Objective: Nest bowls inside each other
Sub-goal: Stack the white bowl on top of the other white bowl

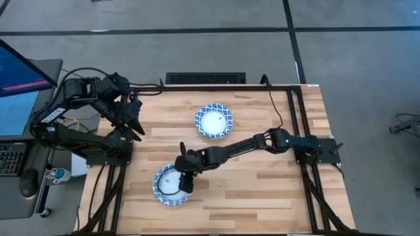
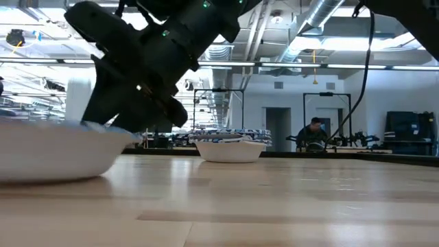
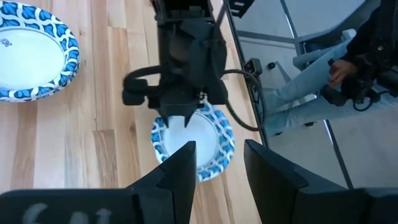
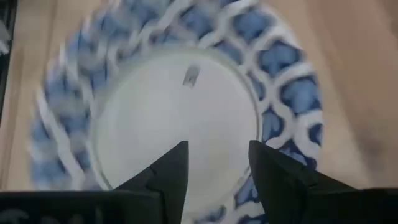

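Bowls on the wooden table: near bowl close to the front edge, far bowl further back, well apart. Right gripper poised directly above the near bowl's white centre, fingers parted, gripping nothing. Left gripper parked by the table's left edge, fingers likewise apart, empty.

Beside my wooden table stands a lit monitor with a keyboard below it, a black vent grille lies past the far edge, and a seated person works across the room.
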Tool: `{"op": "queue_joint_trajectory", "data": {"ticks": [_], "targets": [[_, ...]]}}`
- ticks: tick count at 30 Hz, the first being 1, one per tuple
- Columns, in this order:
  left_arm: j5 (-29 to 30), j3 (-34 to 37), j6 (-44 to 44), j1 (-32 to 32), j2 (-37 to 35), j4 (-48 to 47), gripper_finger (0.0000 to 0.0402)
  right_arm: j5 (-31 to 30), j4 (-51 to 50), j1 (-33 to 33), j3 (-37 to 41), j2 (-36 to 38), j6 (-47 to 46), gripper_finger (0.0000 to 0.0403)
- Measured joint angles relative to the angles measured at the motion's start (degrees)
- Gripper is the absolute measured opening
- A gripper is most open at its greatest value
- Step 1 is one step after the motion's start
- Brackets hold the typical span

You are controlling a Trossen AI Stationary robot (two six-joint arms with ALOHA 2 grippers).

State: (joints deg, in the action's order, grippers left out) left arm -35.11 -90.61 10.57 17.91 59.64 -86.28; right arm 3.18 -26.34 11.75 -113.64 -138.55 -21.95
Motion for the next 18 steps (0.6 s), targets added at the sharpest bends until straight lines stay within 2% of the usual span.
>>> {"op": "queue_joint_trajectory", "data": {"ticks": [3,11,18], "targets": [[0.0,0.0,-0.5,0.02,0.0,0.0,0.0126,0.02,0.14,-0.84,-1.88,0.46,0.6,0.0189],[0.0,0.0,-0.51,0.02,0.0,0.0,0.0126,-0.55,-0.24,-1.69,-5.65,0.66,9.62,0.0187],[0.0,0.0,-0.64,0.0,0.0,-0.01,0.0126,-2.01,-8.95,-3.12,-5.6,0.61,13.47,0.0187]]}}
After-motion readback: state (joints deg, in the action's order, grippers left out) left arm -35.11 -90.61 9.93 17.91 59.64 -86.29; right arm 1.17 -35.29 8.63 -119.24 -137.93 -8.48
